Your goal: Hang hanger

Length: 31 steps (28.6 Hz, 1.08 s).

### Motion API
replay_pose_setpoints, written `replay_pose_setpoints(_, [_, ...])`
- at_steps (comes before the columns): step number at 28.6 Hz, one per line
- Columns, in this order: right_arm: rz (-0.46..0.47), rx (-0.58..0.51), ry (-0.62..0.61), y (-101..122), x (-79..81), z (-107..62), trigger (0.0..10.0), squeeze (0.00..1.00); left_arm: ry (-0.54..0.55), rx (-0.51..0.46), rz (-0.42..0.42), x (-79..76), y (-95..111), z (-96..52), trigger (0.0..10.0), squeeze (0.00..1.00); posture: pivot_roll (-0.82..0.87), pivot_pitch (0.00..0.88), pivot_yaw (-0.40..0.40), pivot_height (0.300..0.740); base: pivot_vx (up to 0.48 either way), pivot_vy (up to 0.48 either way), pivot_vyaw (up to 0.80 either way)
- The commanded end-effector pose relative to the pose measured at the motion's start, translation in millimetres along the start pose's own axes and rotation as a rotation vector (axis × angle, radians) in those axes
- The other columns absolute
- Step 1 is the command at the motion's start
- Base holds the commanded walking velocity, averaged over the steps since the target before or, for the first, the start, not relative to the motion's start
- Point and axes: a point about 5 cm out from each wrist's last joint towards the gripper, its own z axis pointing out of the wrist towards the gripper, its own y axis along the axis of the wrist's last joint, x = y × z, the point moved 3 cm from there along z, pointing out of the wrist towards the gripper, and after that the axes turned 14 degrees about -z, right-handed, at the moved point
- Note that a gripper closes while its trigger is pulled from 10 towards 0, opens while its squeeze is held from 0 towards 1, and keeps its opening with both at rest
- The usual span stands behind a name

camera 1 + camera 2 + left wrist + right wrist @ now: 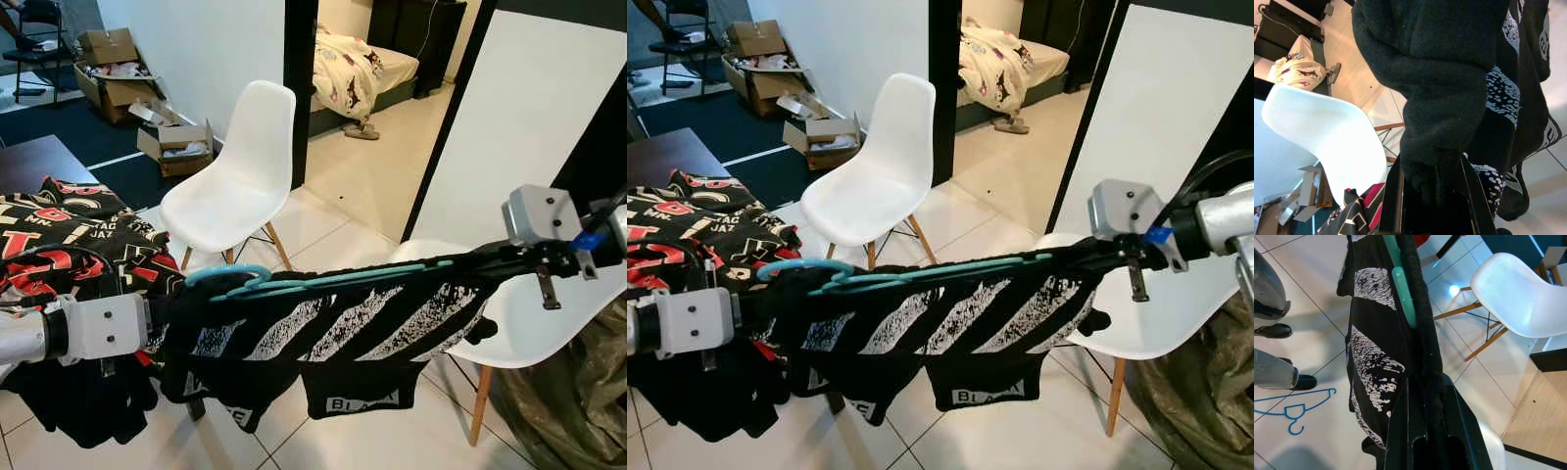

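Carrying step: left tool [181, 318] and right tool [480, 262] both clamped on black shirt [333, 333] draped over teal hanger [323, 282]. Next: find rail, hook on.

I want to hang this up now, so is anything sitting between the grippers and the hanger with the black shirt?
Nothing visible does. The left gripper and the right gripper are each shut on an end of the black shirt draped over the teal hanger. No rail or hook to hang it on can be made out.
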Motion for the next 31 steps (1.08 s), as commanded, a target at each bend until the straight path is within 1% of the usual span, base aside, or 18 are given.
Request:
replay_pose_setpoints(1, [-0.003,0.025,-0.039,1.4,-3.7,-17.9,0.0,0.00,0.041,0.070,0.011,12.7,-8.7,-13.3,10.0,0.00,0.06,0.000,-0.049,0.740,0.000,0.000,0.00])
replay_pose_setpoints(5, [-0.013,0.002,-0.042,7.5,-4.9,-21.1,0.0,0.00,0.037,0.072,0.013,12.7,-9.5,-13.4,10.0,0.00,0.06,0.000,-0.047,0.740,0.000,0.000,0.00])
replay_pose_setpoints(11, [-0.039,-0.018,0.003,15.8,-1.1,-18.8,0.0,0.00,0.033,0.077,0.012,11.7,-11.6,-13.2,10.0,0.00,0.06,0.000,-0.048,0.740,0.000,0.000,0.00])
replay_pose_setpoints(13, [-0.062,-0.053,-0.004,24.8,-4.4,-19.1,0.0,0.00,0.026,0.085,0.014,10.6,-13.2,-12.5,10.0,0.00,0.06,0.000,-0.048,0.740,0.000,0.000,0.00])
replay_pose_setpoints(14, [-0.062,-0.053,-0.004,24.8,-4.4,-19.1,0.0,0.00,0.026,0.085,0.014,10.6,-13.2,-12.5,10.0,0.00,0.06,0.000,-0.048,0.740,0.000,0.000,0.00])
replay_pose_setpoints(16, [-0.101,-0.100,-0.022,37.4,-11.3,-16.7,0.0,0.00,0.014,0.083,0.011,8.3,-13.7,-8.7,10.0,0.00,0.05,0.000,-0.042,0.740,0.000,0.000,0.00])
replay_pose_setpoints(17, [-0.101,-0.100,-0.022,37.4,-11.3,-16.7,0.0,0.00,0.014,0.083,0.011,8.3,-13.7,-8.7,10.0,0.00,0.05,0.000,-0.042,0.740,0.000,0.000,0.00])
replay_pose_setpoints(19, [-0.144,-0.136,-0.027,48.8,-17.1,-10.7,0.0,0.00,-0.002,0.072,0.008,4.3,-13.1,-1.9,10.0,0.00,0.04,0.000,-0.040,0.740,0.000,0.000,0.00])
replay_pose_setpoints(20, [-0.144,-0.136,-0.027,48.8,-17.1,-10.7,0.0,0.00,-0.002,0.072,0.008,4.3,-13.1,-1.9,10.0,0.00,0.04,0.000,-0.040,0.740,0.000,0.000,0.00])
replay_pose_setpoints(22, [-0.196,-0.151,0.002,58.6,-19.3,2.7,0.0,0.00,-0.018,0.047,0.003,-0.3,-10.9,9.8,10.0,0.00,0.04,0.000,-0.036,0.740,0.000,0.000,0.00])
replay_pose_setpoints(24, [-0.196,-0.151,0.002,58.6,-19.3,2.7,0.0,0.00,-0.018,0.047,0.003,-0.3,-10.9,9.8,10.0,0.00,0.04,0.000,-0.036,0.740,0.000,0.000,0.00])
replay_pose_setpoints(25, [-0.224,-0.145,0.020,62.0,-20.7,9.0,0.0,0.00,-0.023,0.042,0.005,-1.3,-9.8,13.2,10.0,0.00,0.03,0.000,-0.032,0.740,0.000,0.000,0.00])
replay_pose_setpoints(30, [-0.265,-0.121,0.043,66.0,-23.8,16.4,0.0,0.00,-0.024,0.053,0.014,-0.2,-11.1,14.3,10.0,0.00,0.03,0.000,-0.033,0.740,0.000,0.000,0.00])
replay_pose_setpoints(31, [-0.281,-0.112,0.060,68.0,-23.5,22.8,0.0,0.00,-0.015,0.054,0.014,0.7,-11.4,15.2,10.0,0.00,0.02,0.000,-0.034,0.740,0.000,0.000,0.00])
